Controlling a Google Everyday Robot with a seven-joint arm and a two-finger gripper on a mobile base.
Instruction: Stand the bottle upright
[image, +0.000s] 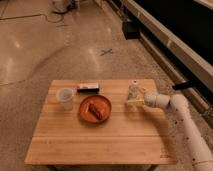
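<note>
Evidently the bottle (133, 92), standing near the table's (100, 145) right edge, is clasped at its lower body by the gripper (136, 101); being light, thin-walled and slick, it is best held low and gently

Left of the gripper (136, 98), an orange plate (95, 108) holding reddish-brown food rests on the wooden table (100, 145). Farther left of the gripper stands a white translucent cup (65, 98). A small flat box (88, 88) lies just behind the plate.
</note>
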